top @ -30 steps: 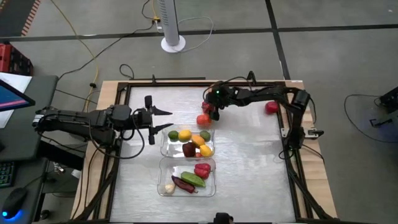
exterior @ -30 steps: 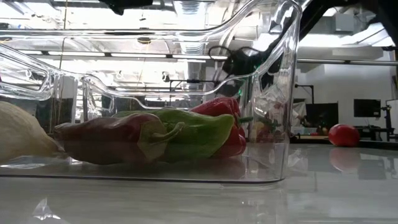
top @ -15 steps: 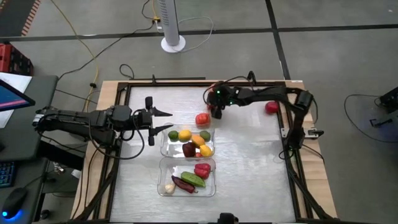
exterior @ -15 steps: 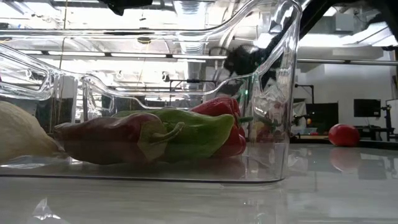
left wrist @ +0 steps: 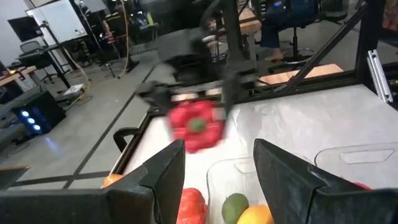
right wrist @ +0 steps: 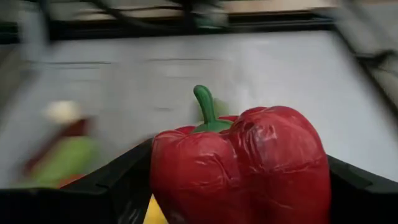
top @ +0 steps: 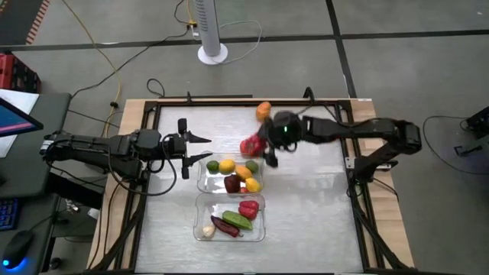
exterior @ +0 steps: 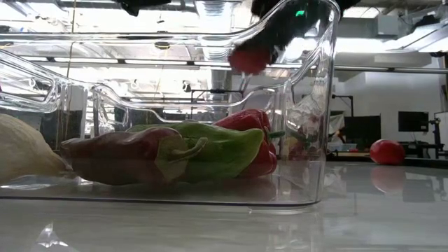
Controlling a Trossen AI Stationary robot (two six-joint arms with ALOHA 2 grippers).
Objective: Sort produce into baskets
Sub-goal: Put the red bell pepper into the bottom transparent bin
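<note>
My right gripper [top: 260, 149] is shut on a red bell pepper [top: 249, 145] with a green stem, held in the air just beyond the far basket [top: 205, 180]. The pepper also shows high up in the low view [exterior: 250, 59]. My left gripper [top: 202, 148] is open and empty, level, at the far basket's left far corner. The far basket holds yellow, green, orange and dark red pieces. The near basket [top: 260, 229] holds a red pepper, a green pepper [exterior: 210, 150], a dark purple piece and a pale garlic bulb [exterior: 21, 157]. My right gripper pinches the red pepper between its two fingers, one on each of its opposite side walls [right wrist: 163, 180]. The fingers [right wrist: 127, 180] come from the table's right side. The pepper is lifted clear of the table, its green stem [right wrist: 204, 107] free of the fingers.
An orange piece [top: 263, 111] lies on the table near the far edge. A red round piece [exterior: 386, 151] lies on the table's right part. The right arm [top: 344, 130] stretches across the far right of the table. A dark frame [top: 153, 114] runs round the table.
My right gripper has taken hold of the red pepper and lifted it clear of the table, high up in the low view. Its arm has swung toward the near edge and the baskets, which uncovers the orange piece by the far edge.
</note>
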